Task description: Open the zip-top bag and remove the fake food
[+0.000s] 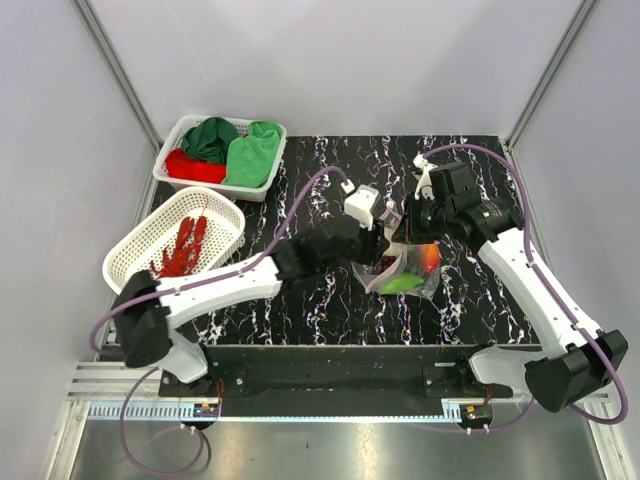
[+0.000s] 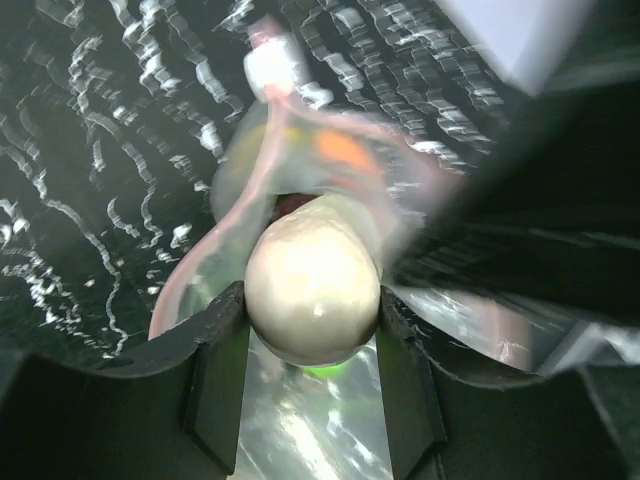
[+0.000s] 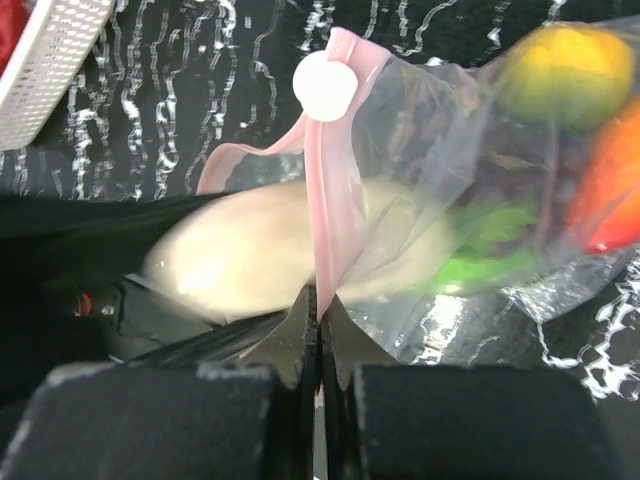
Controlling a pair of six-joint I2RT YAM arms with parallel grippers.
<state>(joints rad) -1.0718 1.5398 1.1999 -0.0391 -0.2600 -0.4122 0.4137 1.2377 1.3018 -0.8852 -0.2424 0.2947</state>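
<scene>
dark fingers of our left gripper fill the bottom of the left wrist view. they squeeze the white radish from both sides, spread just as wide as the radish is. right behind it is the zip-top bag, with its pink zip strip bent in a loop around the mouth. the radish sits at that mouth, and we cannot tell if it is all the way out.

the right wrist view shows us things the left one does not. our right gripper is pinched tight on the pink zip strip, with no gap between its fingers. a white round slider sits on the strip above them. inside the bag we see a green vegetable, a yellow-green fruit and an orange-red fruit (all a bit blurry through the plastic).

only the top view shows us the whole table. the bag lies near the middle, right where the two grippers meet. a red lobster lies in a white basket at the left, well apart from the bag. a second basket behind that one holds green and red cloths.
</scene>
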